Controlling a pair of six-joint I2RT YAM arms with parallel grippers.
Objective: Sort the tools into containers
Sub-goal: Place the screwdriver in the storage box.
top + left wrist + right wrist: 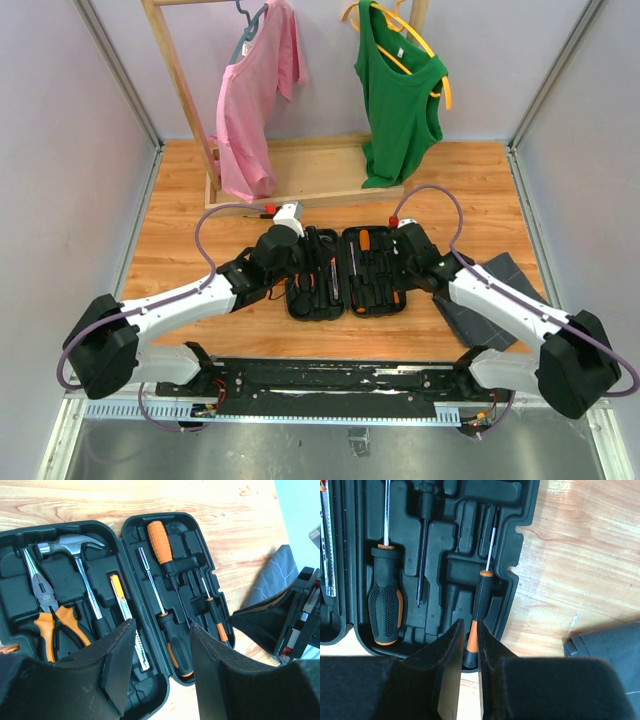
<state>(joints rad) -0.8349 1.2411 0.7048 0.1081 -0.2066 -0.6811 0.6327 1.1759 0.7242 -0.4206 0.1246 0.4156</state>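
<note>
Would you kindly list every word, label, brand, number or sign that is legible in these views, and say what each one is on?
None is legible in any view.
Orange-handled pliers: small mark by the pivot, too blurred to read.
Orange-and-silver tool beside the hammer: fine marks, too small to read.
Tool case and small screwdriver: no lettering visible.
</note>
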